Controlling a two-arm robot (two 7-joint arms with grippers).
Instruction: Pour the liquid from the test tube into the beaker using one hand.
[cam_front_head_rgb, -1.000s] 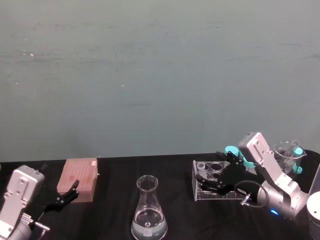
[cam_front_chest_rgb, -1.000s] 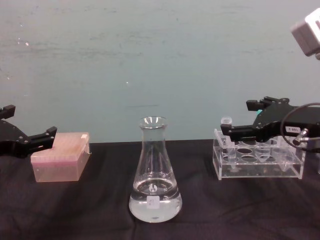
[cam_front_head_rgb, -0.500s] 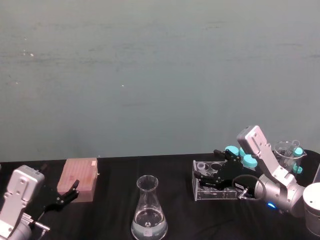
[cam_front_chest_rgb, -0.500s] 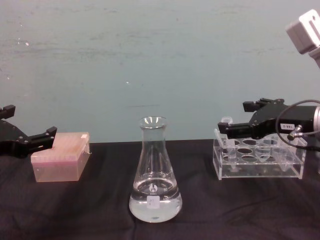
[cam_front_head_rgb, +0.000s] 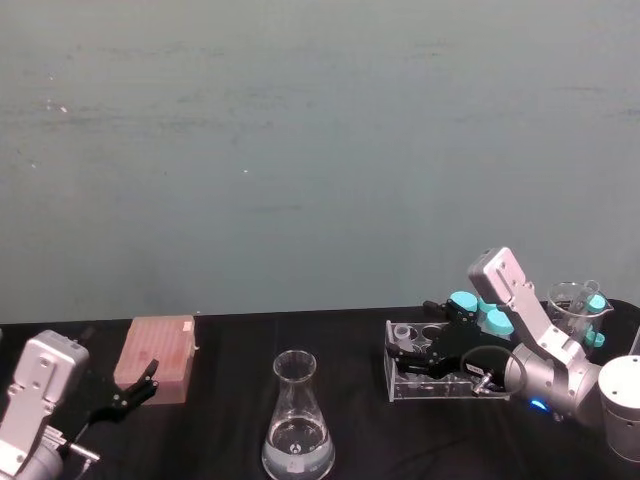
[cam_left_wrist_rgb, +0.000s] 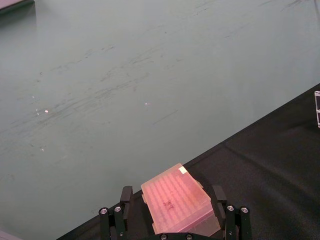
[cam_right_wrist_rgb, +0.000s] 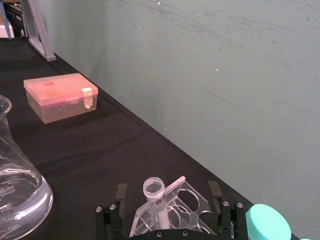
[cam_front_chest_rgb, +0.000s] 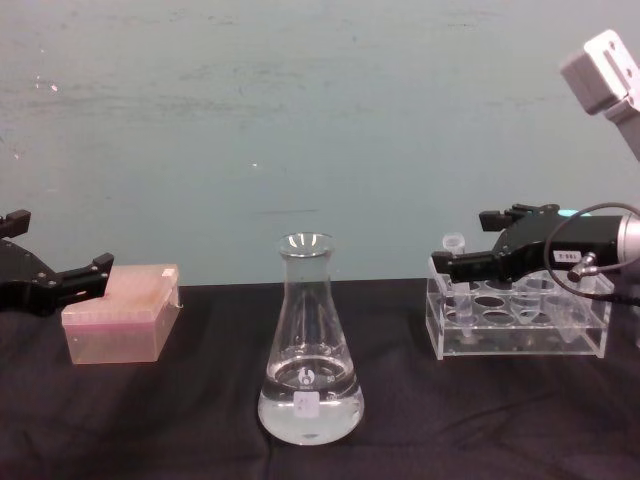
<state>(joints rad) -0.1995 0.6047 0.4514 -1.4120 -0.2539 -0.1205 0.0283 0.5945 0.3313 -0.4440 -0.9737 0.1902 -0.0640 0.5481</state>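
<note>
Slim clear plastic test tube (cam_right_wrist_rgb: 154, 191) sits between the parted jaws of the right gripper (cam_right_wrist_rgb: 167, 191), touching neither, seated in a clear acrylic rack (cam_front_chest_rgb: 520, 325) well right of the tall clear glass conical flask (cam_front_chest_rgb: 308, 350); closing off-centre could tilt it against the rack and spill its liquid; the left gripper (cam_front_head_rgb: 135, 388), jaws apart, idles far left of that flask.

A: What did you count?
B: One flask (cam_front_chest_rgb: 310, 345), one pink box (cam_front_chest_rgb: 120, 315), one clear rack (cam_front_chest_rgb: 520, 342) and one small glass cup (cam_front_head_rgb: 572, 302).
A: Anything in the rack?
B: One small uncapped tube (cam_right_wrist_rgb: 154, 190). The teal caps (cam_front_head_rgb: 461, 301) nearby were too bunched to count.
A: That was all?
B: Two more: left gripper (cam_front_head_rgb: 143, 383), right gripper (cam_front_chest_rgb: 447, 262).
</note>
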